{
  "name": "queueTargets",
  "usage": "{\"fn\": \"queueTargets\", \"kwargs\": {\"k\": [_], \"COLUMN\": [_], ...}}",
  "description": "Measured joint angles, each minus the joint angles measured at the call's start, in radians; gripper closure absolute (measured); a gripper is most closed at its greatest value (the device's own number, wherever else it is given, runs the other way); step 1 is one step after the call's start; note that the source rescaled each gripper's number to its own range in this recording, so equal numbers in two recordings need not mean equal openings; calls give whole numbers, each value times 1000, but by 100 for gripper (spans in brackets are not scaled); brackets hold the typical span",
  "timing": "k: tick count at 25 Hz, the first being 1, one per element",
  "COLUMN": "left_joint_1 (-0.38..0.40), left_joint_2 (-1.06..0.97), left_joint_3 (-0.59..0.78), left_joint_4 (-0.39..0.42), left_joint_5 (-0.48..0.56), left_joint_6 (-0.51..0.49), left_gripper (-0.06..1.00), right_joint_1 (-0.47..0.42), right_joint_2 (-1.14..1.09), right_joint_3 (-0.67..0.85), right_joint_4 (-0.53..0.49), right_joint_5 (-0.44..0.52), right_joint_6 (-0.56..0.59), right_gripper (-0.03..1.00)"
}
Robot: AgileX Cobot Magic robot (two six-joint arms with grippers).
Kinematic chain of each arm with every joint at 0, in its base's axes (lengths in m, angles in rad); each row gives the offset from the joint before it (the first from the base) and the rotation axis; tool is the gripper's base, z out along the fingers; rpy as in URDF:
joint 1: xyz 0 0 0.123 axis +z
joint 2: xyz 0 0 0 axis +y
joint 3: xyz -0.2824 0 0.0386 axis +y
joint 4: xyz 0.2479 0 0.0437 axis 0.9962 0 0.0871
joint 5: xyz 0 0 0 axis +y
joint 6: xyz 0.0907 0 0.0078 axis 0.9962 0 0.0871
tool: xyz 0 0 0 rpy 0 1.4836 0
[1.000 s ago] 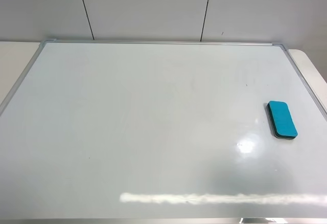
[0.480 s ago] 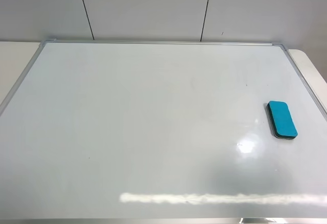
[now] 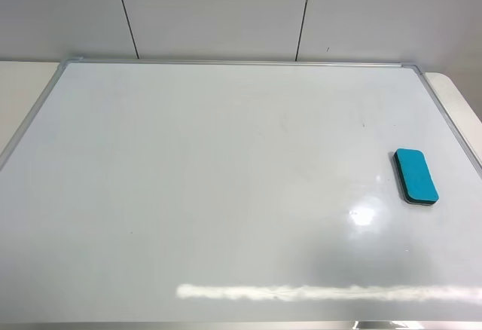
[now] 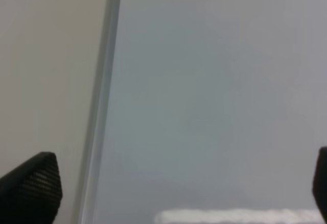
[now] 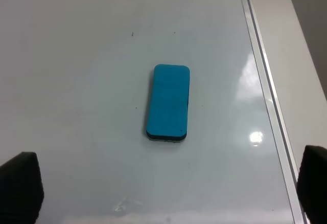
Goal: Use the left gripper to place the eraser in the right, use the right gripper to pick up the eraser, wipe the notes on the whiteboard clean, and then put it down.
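The teal eraser (image 3: 416, 175) lies flat on the whiteboard (image 3: 226, 187) near its right edge, with nothing touching it. In the right wrist view the eraser (image 5: 168, 102) lies ahead of my right gripper (image 5: 167, 183), which is open and empty with its fingertips (image 5: 20, 185) far apart. My left gripper (image 4: 176, 188) is open and empty over the whiteboard's left frame (image 4: 99, 106). Neither gripper shows in the exterior high view. No black notes show on the board, only a faint smudge (image 3: 285, 123) near the middle.
The cream table (image 3: 22, 89) shows beyond the board's left and right edges. A grey panelled wall (image 3: 226, 13) stands behind the board. Light glare (image 3: 363, 215) sits on the board near the eraser.
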Motion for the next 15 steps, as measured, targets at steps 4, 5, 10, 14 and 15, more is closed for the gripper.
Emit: {"fn": "queueTargets", "kwargs": {"k": [4, 5, 10, 14, 15], "left_joint_1": [0, 0, 0, 0, 0], "left_joint_2": [0, 0, 0, 0, 0], "left_joint_3": [0, 0, 0, 0, 0], "left_joint_4": [0, 0, 0, 0, 0], "left_joint_5": [0, 0, 0, 0, 0], "left_joint_6": [0, 0, 0, 0, 0], "left_gripper": [-6, -6, -6, -6, -6], "right_joint_1": [0, 0, 0, 0, 0], "right_joint_2": [0, 0, 0, 0, 0], "right_joint_3": [0, 0, 0, 0, 0], "right_joint_4": [0, 0, 0, 0, 0], "right_joint_5": [0, 0, 0, 0, 0], "right_joint_6": [0, 0, 0, 0, 0], "right_gripper": [-3, -3, -3, -3, -3]}}
